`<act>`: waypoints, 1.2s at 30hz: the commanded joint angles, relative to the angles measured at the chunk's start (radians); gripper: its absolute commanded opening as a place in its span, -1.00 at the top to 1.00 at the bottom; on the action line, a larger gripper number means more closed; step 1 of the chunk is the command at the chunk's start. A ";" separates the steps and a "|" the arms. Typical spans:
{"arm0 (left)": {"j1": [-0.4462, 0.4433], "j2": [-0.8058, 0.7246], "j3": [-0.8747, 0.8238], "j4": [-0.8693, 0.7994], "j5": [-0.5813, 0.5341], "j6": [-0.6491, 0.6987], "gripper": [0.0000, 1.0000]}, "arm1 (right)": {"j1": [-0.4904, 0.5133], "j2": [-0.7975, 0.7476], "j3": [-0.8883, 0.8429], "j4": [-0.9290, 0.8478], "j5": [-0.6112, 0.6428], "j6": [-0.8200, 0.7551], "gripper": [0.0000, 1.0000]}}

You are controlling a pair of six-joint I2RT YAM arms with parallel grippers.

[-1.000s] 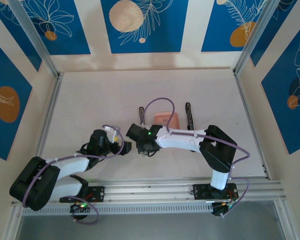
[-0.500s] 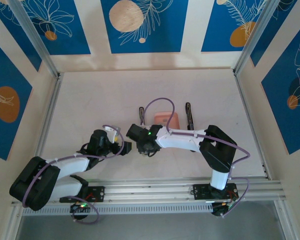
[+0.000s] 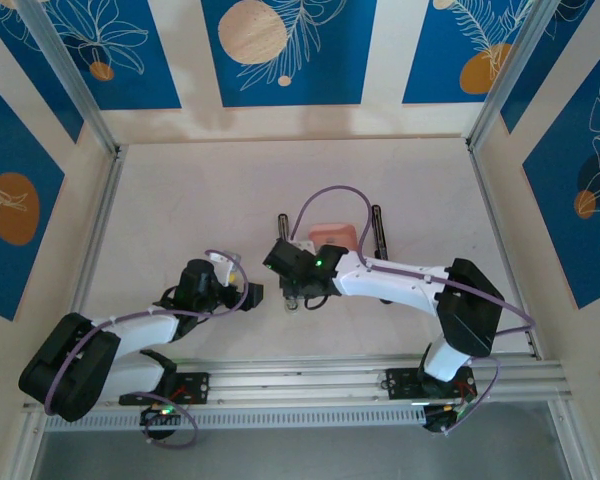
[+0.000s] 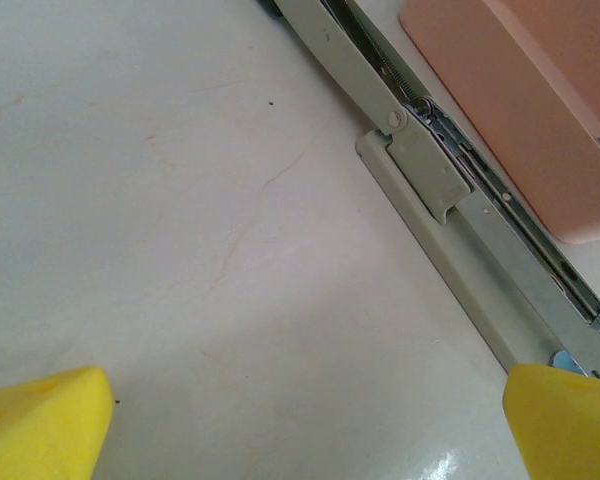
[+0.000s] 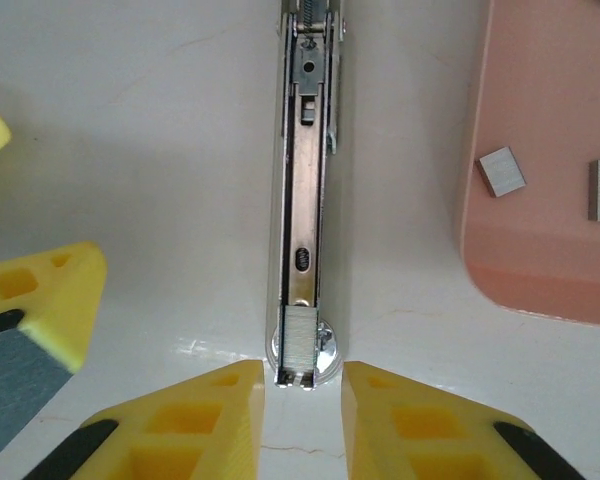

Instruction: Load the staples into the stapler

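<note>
Just ahead of the right gripper point(image 5: 302, 398), the stapler point(image 5: 302, 200) lay opened flat. The near end of its rail reached the narrow gap between the parted fingertips, which clamped nothing. Ahead and to the right, loose staples point(image 5: 502, 170) sat in the pink tray point(image 5: 540, 270). The left gripper point(image 4: 300, 425) stood wide apart and empty, with the stapler running diagonally ahead of it.

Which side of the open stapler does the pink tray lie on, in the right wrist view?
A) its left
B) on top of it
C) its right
C: the pink tray lies to the right of the stapler, with a strip of bare table between them.
</note>
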 commanded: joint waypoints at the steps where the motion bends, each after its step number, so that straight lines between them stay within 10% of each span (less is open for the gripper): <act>1: -0.013 -0.003 0.011 -0.007 -0.004 0.016 -1.00 | -0.012 0.003 -0.018 -0.001 -0.027 0.007 0.45; 25: -0.013 0.002 0.026 -0.017 0.004 0.018 -1.00 | -0.052 0.109 -0.083 0.090 -0.178 0.034 0.62; 36: -0.012 -0.026 0.119 -0.062 0.074 0.015 -0.96 | -0.064 -0.112 -0.117 -0.006 -0.074 0.001 0.51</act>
